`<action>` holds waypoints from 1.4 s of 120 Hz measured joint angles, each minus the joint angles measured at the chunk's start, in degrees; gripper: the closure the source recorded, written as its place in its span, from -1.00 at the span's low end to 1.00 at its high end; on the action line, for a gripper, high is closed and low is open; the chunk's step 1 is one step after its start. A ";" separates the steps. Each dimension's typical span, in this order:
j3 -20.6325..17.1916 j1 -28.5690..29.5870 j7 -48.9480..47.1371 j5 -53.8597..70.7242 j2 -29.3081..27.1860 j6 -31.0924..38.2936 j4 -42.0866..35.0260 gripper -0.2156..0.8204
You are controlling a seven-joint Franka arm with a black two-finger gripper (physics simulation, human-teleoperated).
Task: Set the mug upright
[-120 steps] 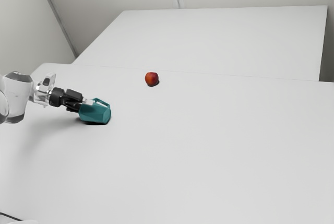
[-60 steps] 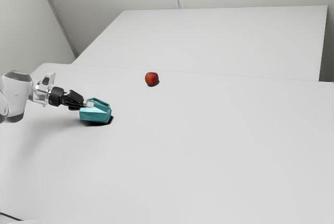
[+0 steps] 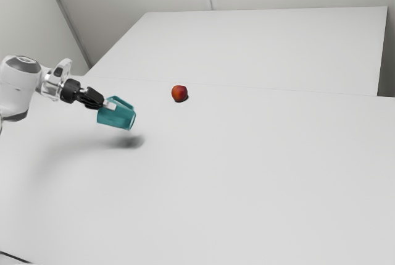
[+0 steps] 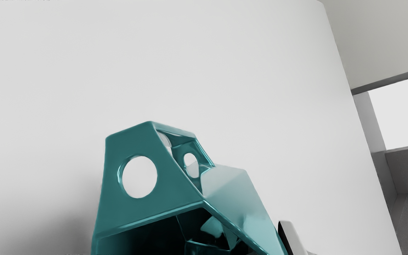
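Exterior view, left: the claw [image 3: 110, 105] is clamped on the teal mug [image 3: 116, 117], which hangs above the table [image 3: 247, 185], apart from its shadow [image 3: 129, 142]. It tilts, mouth toward the claw, base lower and toward the exterior view's right, handle [image 3: 125, 102] uppermost. Count: 1 mug, 1 red fruit [image 3: 179, 93], farther right and far

The teal mug [image 4: 239, 198] presents its open mouth to the camera. A round hole pierces the flat face adjoining the mouth. One finger [image 4: 292, 237] abuts the outer wall. The table [image 4: 190, 63] lies beyond.
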 joint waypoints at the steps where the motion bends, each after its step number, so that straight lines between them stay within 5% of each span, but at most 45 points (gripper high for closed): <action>1: 0.03 -0.15 -0.05 0.21 -0.37 0.03 -0.24 0.93; 86: -0.13 -9.24 -8.88 17.67 -25.49 7.57 -18.37 0.93; 129: 2.92 -22.06 -17.18 29.80 -29.46 12.69 -20.19 0.93; 168: 1.79 -24.05 -26.47 39.12 -34.40 16.25 -26.47 0.93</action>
